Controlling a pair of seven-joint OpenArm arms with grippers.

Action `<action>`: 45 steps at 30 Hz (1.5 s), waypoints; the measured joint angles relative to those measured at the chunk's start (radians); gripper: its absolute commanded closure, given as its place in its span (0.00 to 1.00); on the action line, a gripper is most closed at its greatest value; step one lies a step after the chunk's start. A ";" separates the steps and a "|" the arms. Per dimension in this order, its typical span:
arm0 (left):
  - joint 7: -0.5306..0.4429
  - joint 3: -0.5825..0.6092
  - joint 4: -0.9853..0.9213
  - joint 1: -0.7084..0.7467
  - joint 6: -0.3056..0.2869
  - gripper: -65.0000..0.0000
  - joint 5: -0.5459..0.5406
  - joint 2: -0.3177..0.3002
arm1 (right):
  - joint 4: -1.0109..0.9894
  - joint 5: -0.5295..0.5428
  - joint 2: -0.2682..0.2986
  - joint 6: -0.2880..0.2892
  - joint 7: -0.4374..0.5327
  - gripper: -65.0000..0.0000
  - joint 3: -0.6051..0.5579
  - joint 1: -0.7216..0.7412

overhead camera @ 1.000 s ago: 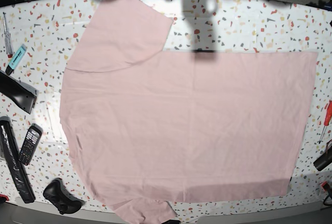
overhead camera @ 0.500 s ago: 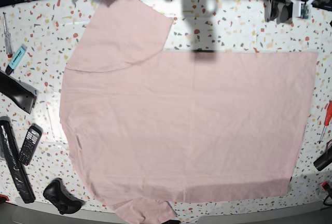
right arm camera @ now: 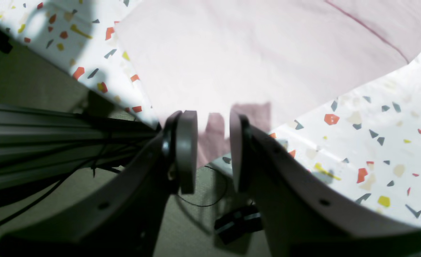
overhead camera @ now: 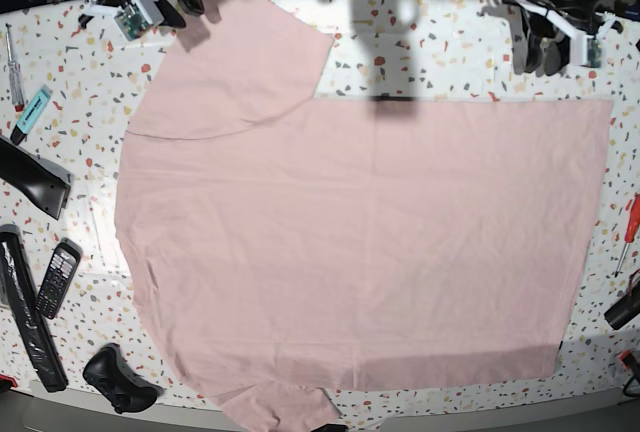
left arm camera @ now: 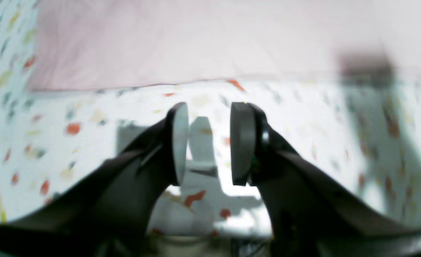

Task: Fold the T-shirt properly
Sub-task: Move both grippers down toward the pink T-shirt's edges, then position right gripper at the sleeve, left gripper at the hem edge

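Observation:
The pale pink T-shirt (overhead camera: 360, 232) lies spread flat on the terrazzo table (overhead camera: 440, 52), plain side up, with one sleeve (overhead camera: 240, 62) at the far left and the other at the near edge. No lettering shows. My right gripper (overhead camera: 183, 4) is open and empty, hovering at the far sleeve's tip by the table's back edge. The right wrist view shows its open jaws (right arm camera: 213, 150) just over the sleeve (right arm camera: 249, 53). My left gripper (overhead camera: 533, 49) is open and empty above bare table, short of the shirt's far right corner. The left wrist view shows it (left arm camera: 210, 142) with the shirt's hem (left arm camera: 196, 43) ahead.
Along the left edge lie a screwdriver (overhead camera: 12, 67), a teal marker (overhead camera: 32, 112), a black wedge (overhead camera: 35, 182), a black phone (overhead camera: 58, 277), a long black bar (overhead camera: 25, 322) and a black controller (overhead camera: 118, 377). A red screwdriver (overhead camera: 630, 227) lies at the right.
Both arms have come further in from the table's far edge. The right gripper now reaches the far sleeve; the left gripper has moved closer to the shirt's far right corner. The shirt has not moved.

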 measured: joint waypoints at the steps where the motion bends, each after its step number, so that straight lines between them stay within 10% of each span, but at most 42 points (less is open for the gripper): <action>1: 0.002 0.000 -0.001 -0.008 0.079 0.72 -0.040 0.001 | 0.000 0.000 -0.003 0.000 -0.002 0.77 0.000 0.002; 19: 0.001 -0.029 -0.084 -0.162 0.126 0.72 -0.278 0.100 | 0.000 0.000 -0.094 0.000 -0.030 0.77 0.000 0.037; 30: 0.167 -0.325 -0.463 -0.284 -0.280 0.71 -0.756 0.130 | 0.000 0.000 -0.094 0.000 -0.030 0.77 0.000 0.048; 41: 0.270 -0.384 -0.592 -0.334 -0.307 0.60 -0.893 0.126 | 0.000 -0.003 -0.094 0.000 -0.030 0.77 0.000 0.048; 45: 0.270 -0.385 -0.592 -0.363 -0.233 0.60 -0.844 0.107 | 0.000 -0.006 -0.095 0.000 -0.039 0.77 0.000 0.048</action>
